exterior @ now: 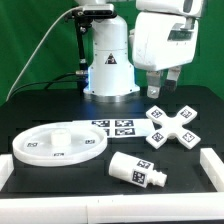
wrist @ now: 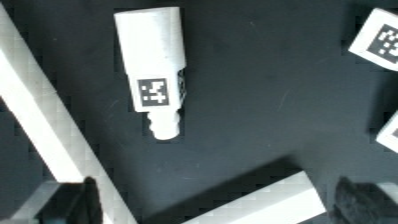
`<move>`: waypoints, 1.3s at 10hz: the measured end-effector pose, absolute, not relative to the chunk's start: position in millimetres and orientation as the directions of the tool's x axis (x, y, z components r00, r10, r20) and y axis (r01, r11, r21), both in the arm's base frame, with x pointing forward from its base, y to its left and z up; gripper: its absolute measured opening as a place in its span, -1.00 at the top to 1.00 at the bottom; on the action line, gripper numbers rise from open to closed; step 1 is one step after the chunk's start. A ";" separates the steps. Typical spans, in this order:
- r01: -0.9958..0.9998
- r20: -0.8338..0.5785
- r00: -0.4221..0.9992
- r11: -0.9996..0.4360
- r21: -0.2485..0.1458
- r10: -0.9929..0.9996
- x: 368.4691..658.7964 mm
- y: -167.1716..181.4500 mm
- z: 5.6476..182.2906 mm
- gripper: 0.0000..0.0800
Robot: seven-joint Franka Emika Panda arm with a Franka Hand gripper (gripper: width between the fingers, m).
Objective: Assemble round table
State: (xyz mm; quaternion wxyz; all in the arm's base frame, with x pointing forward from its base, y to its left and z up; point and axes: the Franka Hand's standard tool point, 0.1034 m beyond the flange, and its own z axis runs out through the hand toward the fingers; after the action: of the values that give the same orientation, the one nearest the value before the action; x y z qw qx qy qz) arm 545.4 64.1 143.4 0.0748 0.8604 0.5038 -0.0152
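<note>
The large rimmed round disc [exterior: 60,143] with its central hub lies flat on the black table at the exterior view's front left. The short cylinder leg [exterior: 137,171] lies on its side near the front edge; in the wrist view [wrist: 155,60] it shows a tag and a small peg end. The cross-shaped base [exterior: 172,124] lies flat at the exterior view's right, and its arm tips show in the wrist view [wrist: 379,40]. My gripper [exterior: 160,90] hangs high above the bare table near the right rail. It is open and empty, with both fingers [wrist: 64,205] wide apart over the table.
The marker board [exterior: 115,127] lies flat behind the disc, in front of the robot's base [exterior: 110,65]. White rails edge the table at the exterior view's left [exterior: 6,170], right [exterior: 212,165] and front; two of them cross the wrist view [wrist: 36,110].
</note>
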 end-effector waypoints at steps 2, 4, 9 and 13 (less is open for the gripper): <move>0.869 -0.101 0.492 -0.481 0.113 0.865 545.3 64.1 143.4 -0.62; 0.869 -0.101 0.493 -0.482 0.111 0.864 545.1 64.1 142.7 -0.62; 0.869 -0.099 0.493 -0.482 0.114 0.865 543.1 51.2 140.3 -0.62; 0.921 -0.114 0.390 -0.385 0.061 0.914 569.7 24.1 123.7 -0.62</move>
State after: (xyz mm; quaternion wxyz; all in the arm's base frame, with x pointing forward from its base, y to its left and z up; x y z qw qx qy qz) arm 569.7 24.1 123.7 0.0572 0.8317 0.5514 -0.0308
